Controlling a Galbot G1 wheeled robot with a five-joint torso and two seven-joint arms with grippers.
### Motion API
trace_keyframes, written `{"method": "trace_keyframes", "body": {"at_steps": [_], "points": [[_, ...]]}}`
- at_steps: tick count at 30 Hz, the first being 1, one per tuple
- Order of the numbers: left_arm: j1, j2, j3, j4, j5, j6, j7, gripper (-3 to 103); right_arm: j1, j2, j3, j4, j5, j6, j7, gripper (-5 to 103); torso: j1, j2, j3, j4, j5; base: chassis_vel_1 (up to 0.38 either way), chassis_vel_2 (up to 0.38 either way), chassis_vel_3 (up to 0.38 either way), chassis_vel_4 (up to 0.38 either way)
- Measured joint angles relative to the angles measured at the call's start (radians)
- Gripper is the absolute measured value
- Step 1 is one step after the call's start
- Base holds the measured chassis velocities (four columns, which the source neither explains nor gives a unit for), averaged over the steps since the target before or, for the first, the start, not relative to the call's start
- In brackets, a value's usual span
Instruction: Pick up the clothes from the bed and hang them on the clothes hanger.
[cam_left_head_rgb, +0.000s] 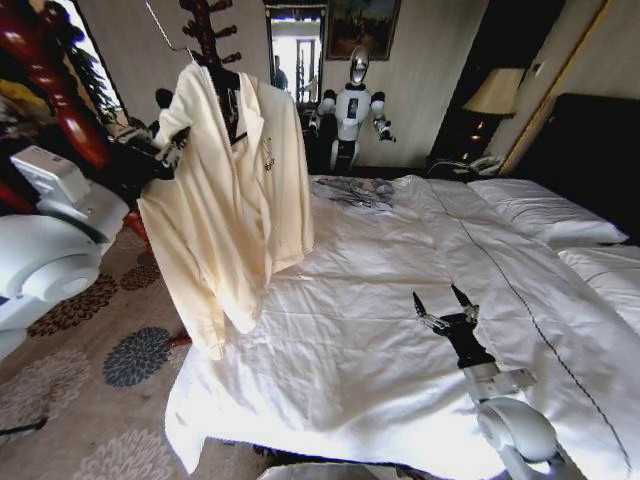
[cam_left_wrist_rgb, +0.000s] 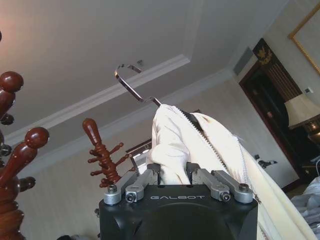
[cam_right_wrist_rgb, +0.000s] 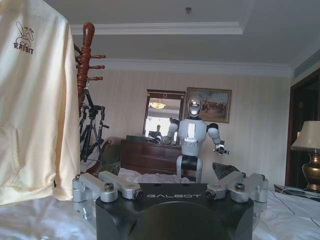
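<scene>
Head view, garment: the pale cream-yellow long-sleeved shirt of thin soft fabric (cam_left_head_rgb: 228, 200) is seen already draped on the thin black triangular hanger with a silver wire hook (cam_left_head_rgb: 222, 85), raised clear of the large white-sheeted bed (cam_left_head_rgb: 400, 330), beside the red-brown turned wooden coat stand (cam_left_head_rgb: 205, 30).
Head view, left gripper (cam_left_head_rgb: 172, 150): placed at the shirt's shoulder edge, apparently pinching fabric.
Head view, right gripper (cam_left_head_rgb: 445, 305): held low over the sheets, fingers spread, nothing held.
Head view, other item: a small grey garment (cam_left_head_rgb: 355, 192) is left near the far bed edge.
Left wrist view: the jaws are seen clenched on a fold of the shirt (cam_left_wrist_rgb: 172, 150); the hook (cam_left_wrist_rgb: 131, 82) is free, not yet on a peg.
Right wrist view: the jaws are released; the shirt (cam_right_wrist_rgb: 35, 100) hangs to one side.
Handling: the fabric is judged light, limp and prone to slipping off the hanger; hold is best taken at the shoulder seam or the hanger neck.
</scene>
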Motion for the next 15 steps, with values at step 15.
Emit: {"method": "trace_keyframes", "body": {"at_steps": [15], "points": [[0.201, 0.046, -0.242, 0.062, -0.021, 0.026, -0.003, 24, 0.016, -0.008, -0.025, 0.001, 0.004, -0.009, 0.013, 100, 0.0, 0.0, 0.0, -0.0003, 0.0, 0.0, 0.0, 0.0, 0.0]]}}
